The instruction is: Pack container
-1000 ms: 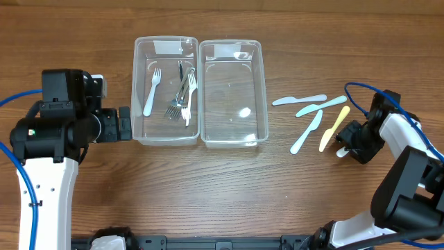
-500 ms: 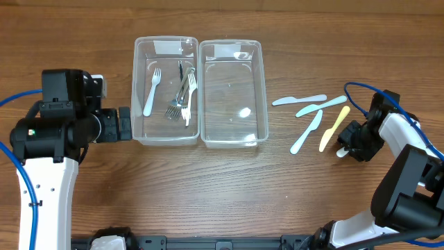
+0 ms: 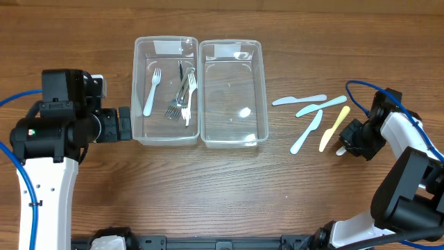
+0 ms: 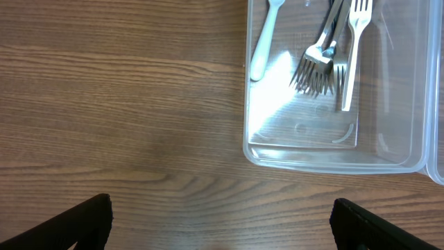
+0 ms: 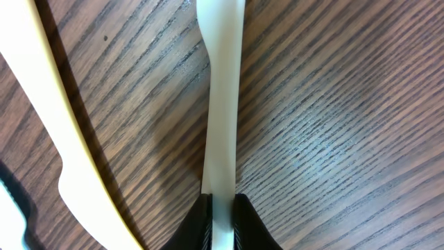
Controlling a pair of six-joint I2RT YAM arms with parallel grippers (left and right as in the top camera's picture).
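Note:
Two clear containers stand side by side: the left one holds several forks, the right one has nothing in it. Plastic knives lie to the right: a yellow one, a light blue one, a teal one and a white one. My right gripper is shut on the end of a white plastic utensil lying flat on the wood, with the yellow knife just beside it. My left gripper stands open and empty just left of the fork container.
The table is brown wood. Blue cables run along both arms. The right arm's base sits at the lower right corner, the left arm's body at the left edge.
My right gripper's jaws have closed onto the white utensil beside the yellow knife. The left arm has not moved.

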